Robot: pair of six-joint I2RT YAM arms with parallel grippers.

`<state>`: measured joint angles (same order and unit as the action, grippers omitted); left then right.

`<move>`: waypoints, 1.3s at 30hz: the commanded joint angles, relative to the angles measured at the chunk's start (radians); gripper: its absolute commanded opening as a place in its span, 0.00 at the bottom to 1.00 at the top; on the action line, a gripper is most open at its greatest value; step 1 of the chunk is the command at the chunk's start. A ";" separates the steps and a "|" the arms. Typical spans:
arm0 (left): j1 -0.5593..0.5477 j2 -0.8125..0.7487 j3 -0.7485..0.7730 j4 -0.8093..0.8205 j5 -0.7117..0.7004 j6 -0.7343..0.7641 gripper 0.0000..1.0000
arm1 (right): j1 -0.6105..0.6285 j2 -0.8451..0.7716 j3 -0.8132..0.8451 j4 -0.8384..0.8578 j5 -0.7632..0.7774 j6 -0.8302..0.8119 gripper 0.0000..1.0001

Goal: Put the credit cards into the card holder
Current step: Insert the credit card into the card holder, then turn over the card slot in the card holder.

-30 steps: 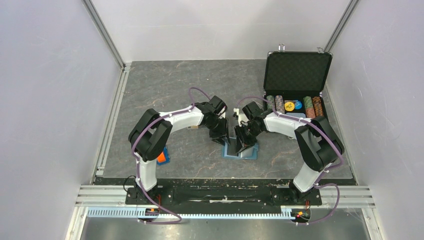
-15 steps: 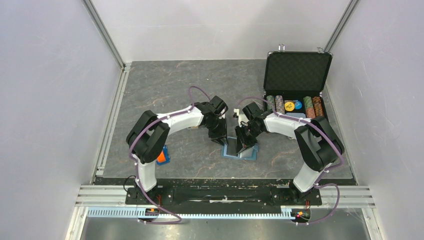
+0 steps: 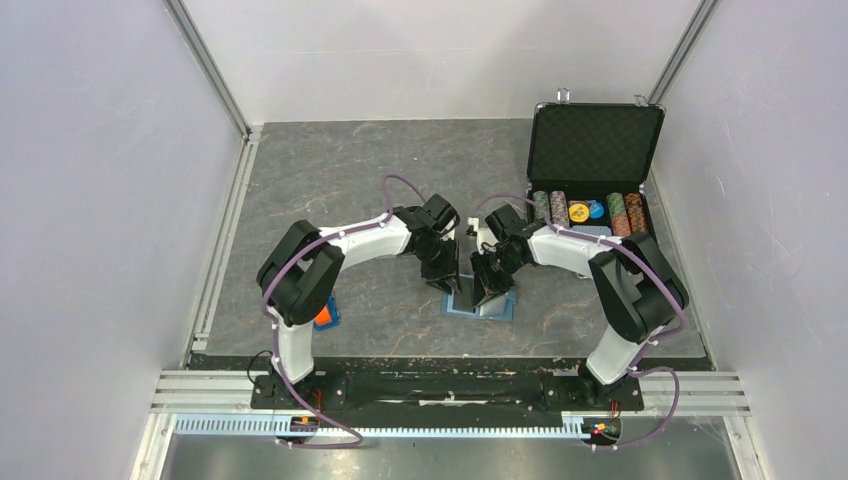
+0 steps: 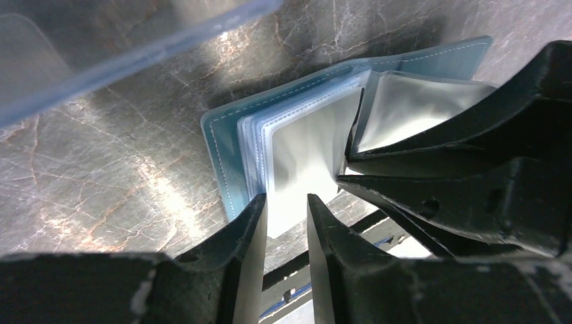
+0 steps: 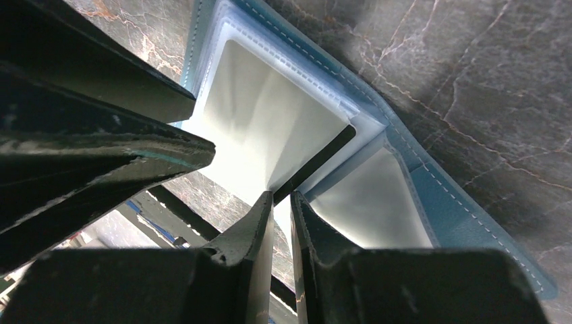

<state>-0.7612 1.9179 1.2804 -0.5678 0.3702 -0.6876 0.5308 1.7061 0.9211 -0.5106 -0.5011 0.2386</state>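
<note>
The teal card holder (image 3: 481, 302) lies open near the middle of the worktop's near edge. Both grippers work its clear sleeves: left gripper (image 4: 287, 206) part open over one sleeve, right gripper (image 5: 282, 202) pinching another, apparently opening a pocket. Next, the black card must be pushed fully into its sleeve.

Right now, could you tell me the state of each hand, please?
Left hand: part open over a clear sleeve of the card holder.
Right hand: closed on another clear sleeve of it.

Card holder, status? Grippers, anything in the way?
Both grippers over holder, right one pinching a clear sleeve, left one part open. Holder open flat on table. Black card's edge visible. Nothing blocking.
</note>
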 commanded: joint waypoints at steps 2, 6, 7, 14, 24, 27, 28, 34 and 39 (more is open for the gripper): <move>-0.010 0.027 0.021 0.028 0.033 -0.003 0.35 | -0.003 0.007 -0.010 0.021 -0.010 -0.003 0.17; -0.010 0.027 0.021 0.038 0.043 -0.005 0.35 | -0.003 0.009 -0.015 0.027 -0.016 -0.001 0.16; -0.010 0.027 0.020 0.044 0.051 -0.006 0.35 | -0.004 0.010 -0.017 0.033 -0.018 -0.001 0.16; -0.010 -0.007 0.010 0.080 0.066 -0.018 0.33 | -0.005 0.015 -0.021 0.043 -0.027 0.001 0.14; -0.010 -0.018 0.029 -0.008 -0.036 0.016 0.41 | -0.007 0.014 -0.027 0.043 -0.028 0.002 0.12; -0.010 -0.005 0.029 -0.012 -0.034 0.020 0.41 | -0.006 0.013 -0.028 0.043 -0.027 0.003 0.12; -0.011 -0.001 0.030 -0.012 -0.028 0.021 0.41 | -0.007 0.013 -0.029 0.044 -0.028 0.004 0.12; -0.016 0.011 0.030 0.039 0.054 0.020 0.35 | -0.006 0.017 -0.028 0.047 -0.031 0.004 0.12; -0.020 -0.014 0.033 0.068 0.084 0.008 0.32 | -0.006 0.017 -0.028 0.048 -0.031 0.005 0.11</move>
<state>-0.7681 1.9312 1.2819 -0.5568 0.3912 -0.6865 0.5251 1.7103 0.9043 -0.4870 -0.5274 0.2428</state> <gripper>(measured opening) 0.324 0.117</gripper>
